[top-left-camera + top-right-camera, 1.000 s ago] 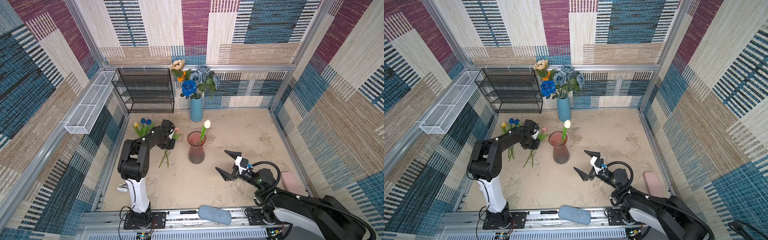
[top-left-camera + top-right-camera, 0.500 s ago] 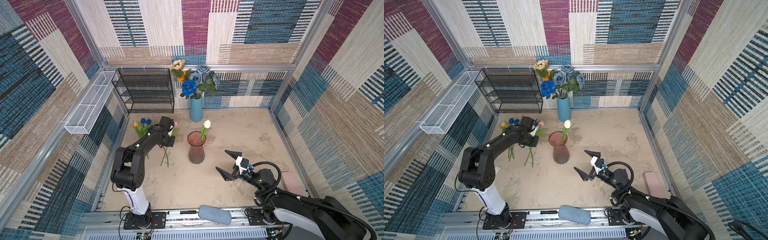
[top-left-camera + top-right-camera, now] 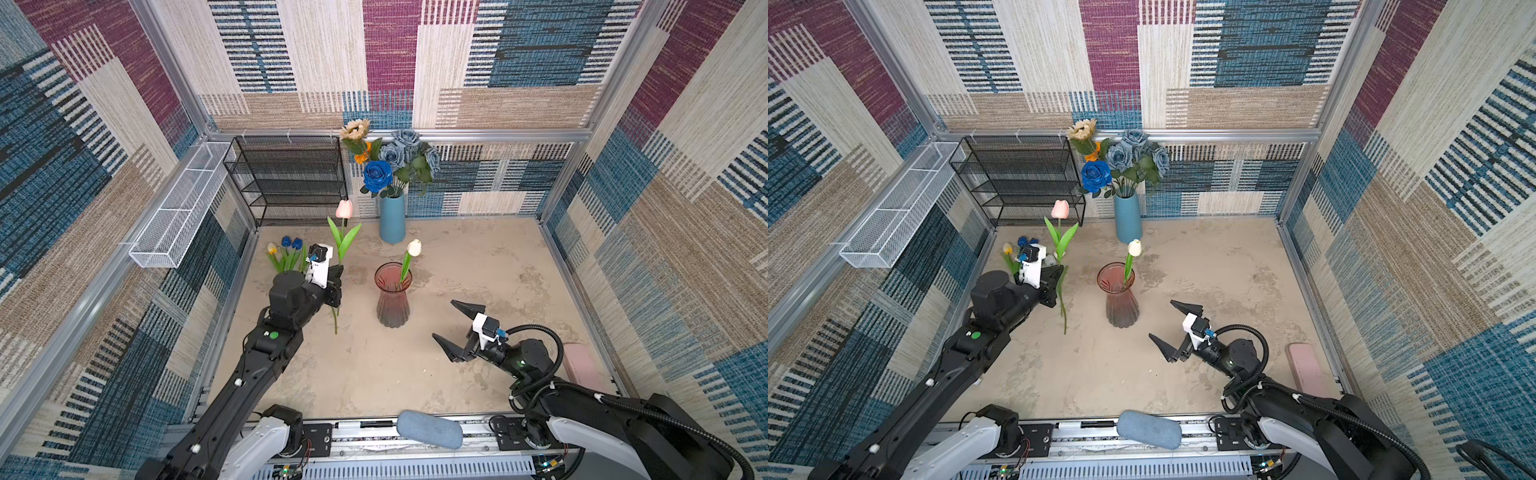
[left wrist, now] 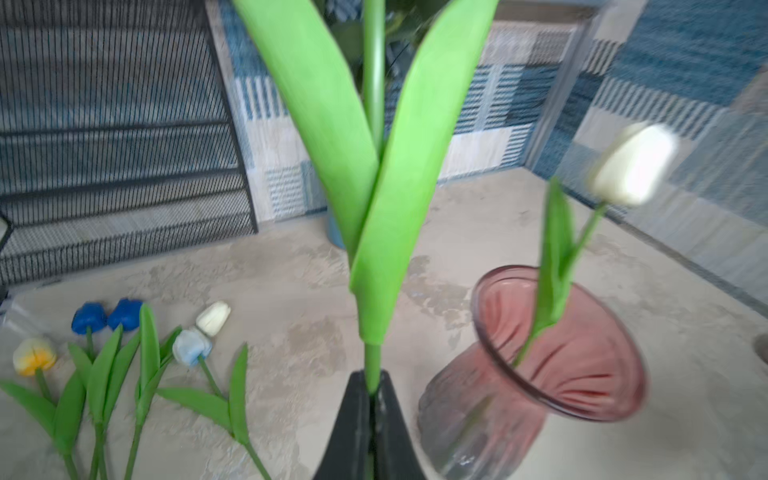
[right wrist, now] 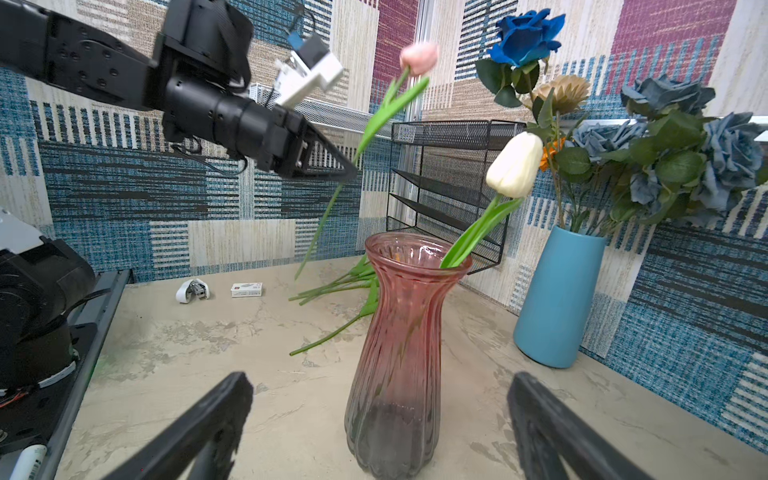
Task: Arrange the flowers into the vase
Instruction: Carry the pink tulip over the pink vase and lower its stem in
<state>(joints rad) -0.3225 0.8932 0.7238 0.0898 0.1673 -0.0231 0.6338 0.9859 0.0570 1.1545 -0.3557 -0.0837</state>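
**1. Left arm** [image 3: 266, 361]: black. It reaches from the front-left base over the left half of the beige mottled worktop [image 3: 478, 266], forearm raised, wrist approx. level. Left gripper [image 3: 336, 286]: fingers [image 4: 349, 432] pinched tight on the stem of one pink tulip [image 3: 344, 209], below its two leaves. Tulip near upright, bloom up, slight tilt. Lower stem end appears clear of the worktop. It hangs left of the pink ribbed glass vase [image 3: 392, 307], not touching it.

**2. Right arm** [image 3: 582, 411]: folded low at the front-right corner, forearm near level. Right gripper [image 3: 444, 319] faces the glass vase, fingers spread wide, nothing between them. Tips stop short of the glass.

**3. Black wire-mesh shelf rack** [image 3: 286, 178]: qty 1, back-left corner.

**4. Blue ceramic vase** [image 3: 392, 220]: qty 1, at the back edge, just beside the rack.
- Dusty-blue roses [image 3: 406, 138]: 3 countable in both top views.
- Deep-blue rose [image 3: 377, 175]: 1.
- Cream sunflower [image 3: 355, 129]: 1.
- Orange marigold [image 3: 363, 157]: 1.

**5. Pink ribbed glass vase:** qty 1, upright, approx. worktop centre. It holds 1 white tulip [image 3: 414, 247], stem leaning on the rim.

**6. Loose tulips** [image 4: 148, 345]: lying flat near the left edge, in front of the rack, blooms toward the back edge. Left wrist view shows 5.
- Yellow tulip [image 4: 34, 356]: 1.
- Deep-blue tulips [image 4: 89, 318]: 2.
- Pale-blue tulip [image 4: 191, 347]: 1.
- Second white tulip [image 4: 213, 318]: 1.
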